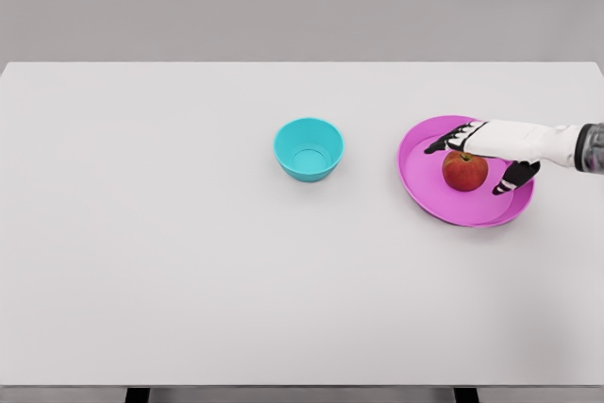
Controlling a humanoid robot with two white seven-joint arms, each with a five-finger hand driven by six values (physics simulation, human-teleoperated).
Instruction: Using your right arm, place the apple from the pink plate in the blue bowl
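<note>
— Robot hand (pixel 483 156) first: which one is it, and how do its fingers stand?

— It is the right one; its white arm comes in from the right edge. Its dark fingers (pixel 444 142) are spread apart and grip nothing, reaching over the far side of the apple, with the thumb down at the apple's right.

— Does it touch the apple?

— I cannot tell; it is right at the apple, arched around its top and right side.

— And the apple (pixel 464 172) itself?

— Red, upright, sitting on the pink plate (pixel 420 181), at about the plate's middle.

— Where is the blue bowl (pixel 309 149)?

— Left of the plate, well apart from it, standing open side up on the white surface (pixel 189 261).
</note>
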